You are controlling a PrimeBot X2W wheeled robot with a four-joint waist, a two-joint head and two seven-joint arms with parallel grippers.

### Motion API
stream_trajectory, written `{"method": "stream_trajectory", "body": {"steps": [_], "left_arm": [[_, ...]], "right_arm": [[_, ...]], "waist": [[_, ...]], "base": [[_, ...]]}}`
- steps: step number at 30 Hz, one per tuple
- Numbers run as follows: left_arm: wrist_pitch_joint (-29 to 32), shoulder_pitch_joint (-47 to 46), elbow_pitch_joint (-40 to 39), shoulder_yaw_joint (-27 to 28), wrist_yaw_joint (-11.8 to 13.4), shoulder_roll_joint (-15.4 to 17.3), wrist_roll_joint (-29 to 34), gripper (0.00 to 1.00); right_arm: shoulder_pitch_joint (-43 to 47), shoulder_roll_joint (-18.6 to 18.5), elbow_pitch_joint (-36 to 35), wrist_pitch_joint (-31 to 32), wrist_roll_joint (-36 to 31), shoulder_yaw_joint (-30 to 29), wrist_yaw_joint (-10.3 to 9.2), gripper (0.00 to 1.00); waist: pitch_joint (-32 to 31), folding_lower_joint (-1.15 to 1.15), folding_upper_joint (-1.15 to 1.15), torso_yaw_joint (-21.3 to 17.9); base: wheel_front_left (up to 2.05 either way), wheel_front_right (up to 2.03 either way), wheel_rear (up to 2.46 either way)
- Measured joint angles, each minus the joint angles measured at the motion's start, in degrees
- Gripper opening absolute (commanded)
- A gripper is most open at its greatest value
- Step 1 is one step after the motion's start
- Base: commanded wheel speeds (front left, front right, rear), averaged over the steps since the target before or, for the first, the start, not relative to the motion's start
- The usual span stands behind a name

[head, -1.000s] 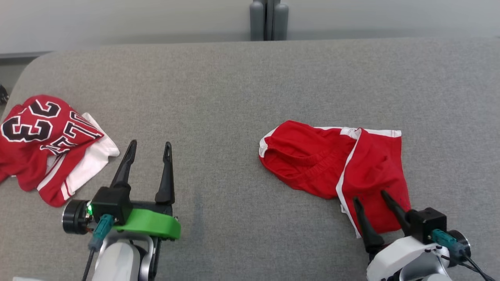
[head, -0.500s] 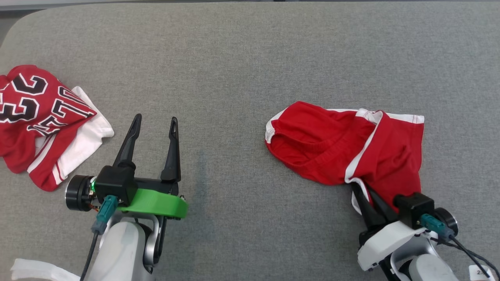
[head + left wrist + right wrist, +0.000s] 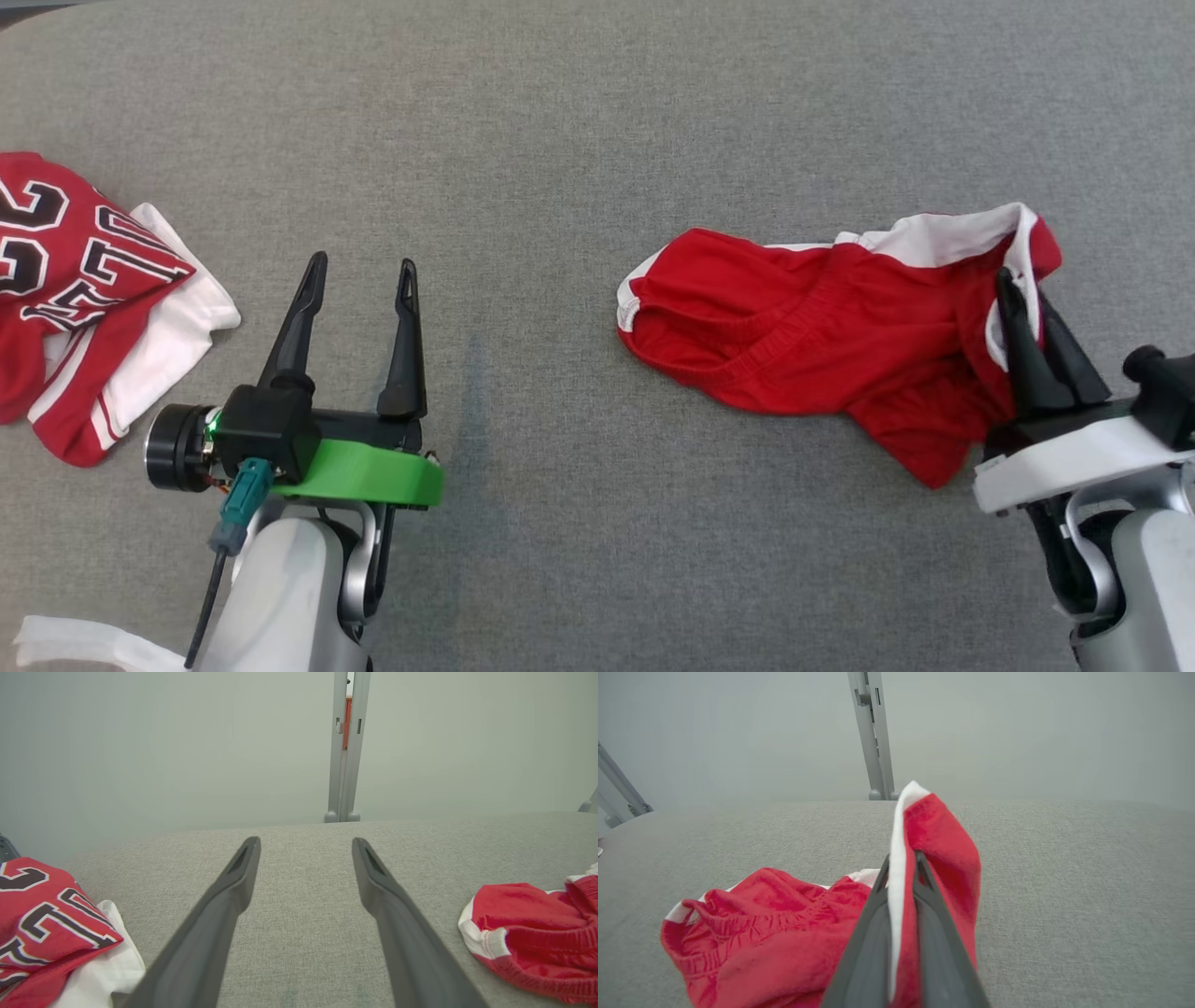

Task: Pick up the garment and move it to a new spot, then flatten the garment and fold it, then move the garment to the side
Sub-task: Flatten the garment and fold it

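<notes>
Red shorts (image 3: 803,345), hem pinched between right fingers (image 3: 1018,345) — corner upright

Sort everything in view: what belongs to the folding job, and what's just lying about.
Job in hand:
red shorts, white hem pinched in the shut right gripper
left gripper, open over the grey table

Lying about:
numbered red jersey, far left
grey post behind the table

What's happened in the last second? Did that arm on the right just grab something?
Yes. The right gripper, open over the red shorts a second ago, has shut on their white-trimmed hem and lifted it away from the robot, bunching the cloth. The left gripper stays open and empty above the grey surface; the numbered jersey has not moved.
</notes>
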Motion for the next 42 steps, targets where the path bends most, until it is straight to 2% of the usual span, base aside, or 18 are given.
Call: {"method": "stream_trajectory", "body": {"steps": [7, 8, 9, 10, 16, 20, 33, 42], "left_arm": [[0.0, -1.37, -0.59, -0.64, -0.05, -0.19, 0.11, 1.0], [-0.01, -1.52, -0.69, -0.74, -0.05, -0.22, 0.19, 1.0], [0.0, -1.7, -0.75, -0.82, -0.04, -0.25, 0.25, 1.0], [0.0, -1.88, -0.78, -0.86, -0.04, -0.29, 0.34, 1.0], [0.0, -2.03, -0.73, -0.78, 0.01, -0.42, 0.53, 1.0], [-0.01, -1.98, -0.47, -0.35, 0.1, -0.44, 0.54, 1.0], [-0.01, 1.6, 0.85, 1.57, 0.83, 0.11, 0.03, 1.0], [-0.01, 5.09, 1.63, 1.97, 1.3, 0.37, -0.58, 1.0]], "right_arm": [[-2.86, 0.1, 4.04, 0.66, 1.21, -5.12, 0.0, 0.0], [-3.11, 0.18, 4.63, 0.78, 1.21, -5.59, 0.0, 0.15], [-3.3, 0.25, 5.38, 0.9, 1.22, -6.26, 0.01, 0.81], [-3.53, 0.51, 6.12, 0.89, 1.27, -7.02, 0.0, 1.0], [-5.16, 0.99, 10.44, -1.88, -0.43, -12.44, 0.0, 1.0], [-5.21, 1.16, 9.95, -4.81, -3.22, -13.81, 0.0, 1.0], [2.6, 4.01, -0.02, -4.41, -6.32, -3.96, 0.01, 1.0], [6.89, 5.59, -3.97, -2.8, -6.1, -2.74, 0.01, 1.0]], "waist": [[2.67, 0.0, 0.0, 0.43], [3.01, 0.0, 0.0, 0.5], [3.43, 0.0, 0.0, 0.59], [3.84, 0.0, 0.0, 0.67], [4.49, 0.0, 0.0, 0.66], [3.37, 0.0, 0.0, 0.33], [-2.67, 0.0, 0.0, -0.94], [-6.43, 0.0, 0.0, -1.56]], "base": [[0.0, 0.0, 0.0], [0.0, 0.0, 0.0], [0.0, 0.0, 0.0], [0.0, 0.0, 0.0], [0.0, 0.0, 0.0], [0.0, 0.0, 0.0], [0.0, 0.0, 0.0], [0.0, 0.0, 0.0]]}}
